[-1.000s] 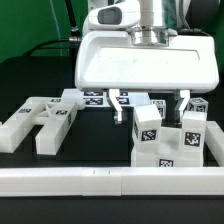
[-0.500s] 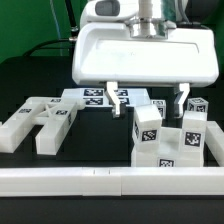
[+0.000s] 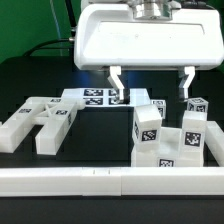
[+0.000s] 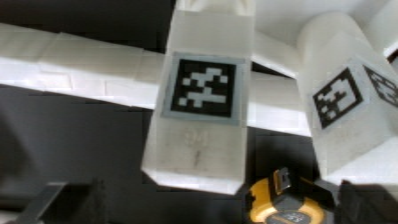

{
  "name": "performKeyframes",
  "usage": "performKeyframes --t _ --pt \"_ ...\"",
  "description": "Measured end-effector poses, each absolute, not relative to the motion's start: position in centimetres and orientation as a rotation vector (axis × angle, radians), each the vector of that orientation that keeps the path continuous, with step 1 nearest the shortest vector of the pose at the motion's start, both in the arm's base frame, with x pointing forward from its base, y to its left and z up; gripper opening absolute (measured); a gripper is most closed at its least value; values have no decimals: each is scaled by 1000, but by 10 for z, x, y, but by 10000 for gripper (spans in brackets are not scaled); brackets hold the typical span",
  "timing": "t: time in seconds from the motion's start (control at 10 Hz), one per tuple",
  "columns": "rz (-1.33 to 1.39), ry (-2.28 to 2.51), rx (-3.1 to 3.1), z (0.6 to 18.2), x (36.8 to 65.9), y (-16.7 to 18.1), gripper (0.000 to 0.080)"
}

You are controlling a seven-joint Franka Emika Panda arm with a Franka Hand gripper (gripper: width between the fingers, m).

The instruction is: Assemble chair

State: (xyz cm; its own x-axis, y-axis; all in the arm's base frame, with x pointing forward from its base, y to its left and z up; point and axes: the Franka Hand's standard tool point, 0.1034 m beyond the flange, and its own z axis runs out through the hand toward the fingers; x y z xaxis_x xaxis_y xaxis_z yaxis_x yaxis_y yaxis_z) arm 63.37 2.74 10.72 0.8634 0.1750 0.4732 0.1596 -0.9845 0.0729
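The chair parts lie loose on the black table. A forked group of blocky white tagged pieces (image 3: 42, 122) lies at the exterior view's left. A cluster of upright tagged blocks (image 3: 165, 135) stands at the right. My gripper (image 3: 150, 92) hangs above the gap between the marker board and that cluster, fingers (image 3: 117, 85) spread wide, holding nothing. In the wrist view a long white piece with a tag (image 4: 201, 95) crosses a white bar (image 4: 71, 62), with another tagged piece (image 4: 347, 100) beside it.
The marker board (image 3: 95, 97) lies flat behind the parts, partly behind my left finger in the exterior view. A long white border rail (image 3: 110, 182) runs along the front edge. A yellow and black object (image 4: 285, 200) shows at the wrist view's edge.
My gripper has risen straight up from just above the right-hand blocks, staying open and empty. The parts have not moved.
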Motion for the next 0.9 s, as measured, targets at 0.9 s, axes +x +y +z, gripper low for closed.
performKeyframes --t 0.9 --pt "-217 265 3226 97 640 36 649"
